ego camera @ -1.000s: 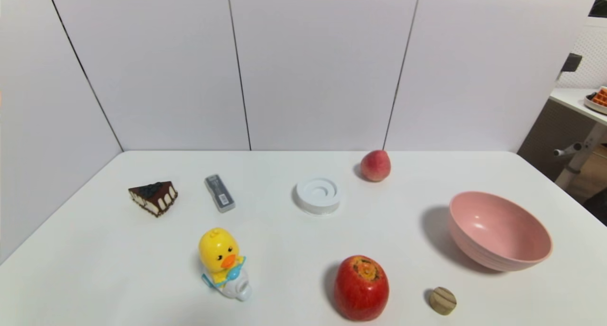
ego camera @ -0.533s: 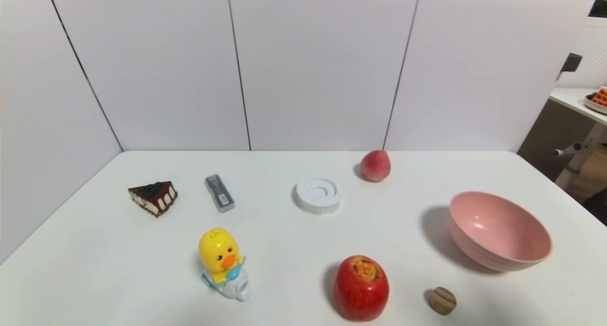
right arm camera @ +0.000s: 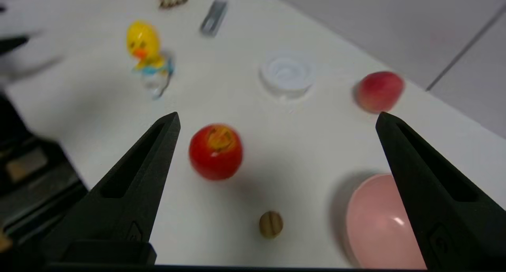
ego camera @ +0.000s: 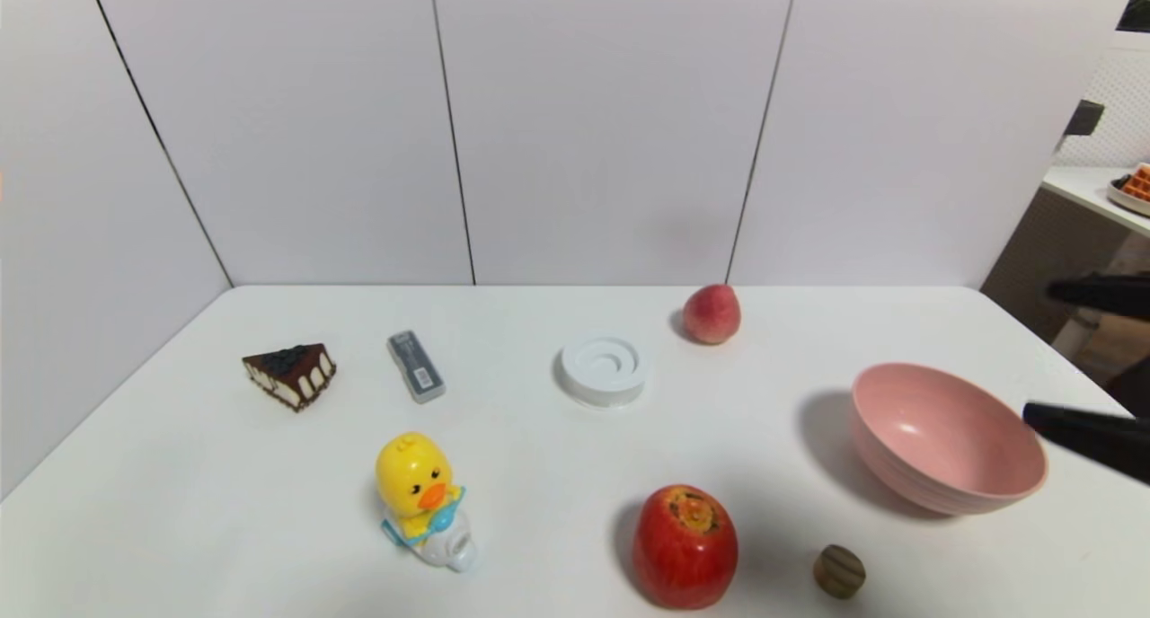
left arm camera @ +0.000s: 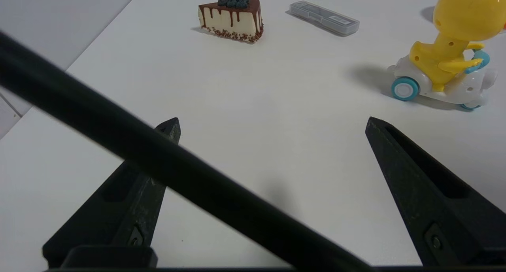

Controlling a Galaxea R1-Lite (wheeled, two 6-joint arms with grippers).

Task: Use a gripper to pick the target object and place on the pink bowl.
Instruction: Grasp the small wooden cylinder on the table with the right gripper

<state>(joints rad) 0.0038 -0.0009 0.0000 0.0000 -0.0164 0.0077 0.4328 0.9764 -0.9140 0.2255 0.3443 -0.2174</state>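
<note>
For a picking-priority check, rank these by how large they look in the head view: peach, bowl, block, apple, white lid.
1. Bowl
2. Apple
3. White lid
4. Peach
5. Block

The peach sits farther from the camera than the block, so this ranks looks only.

Black tapered fingers, pointed tips, long recessed slots, small round screws.

no readable text or labels
</note>
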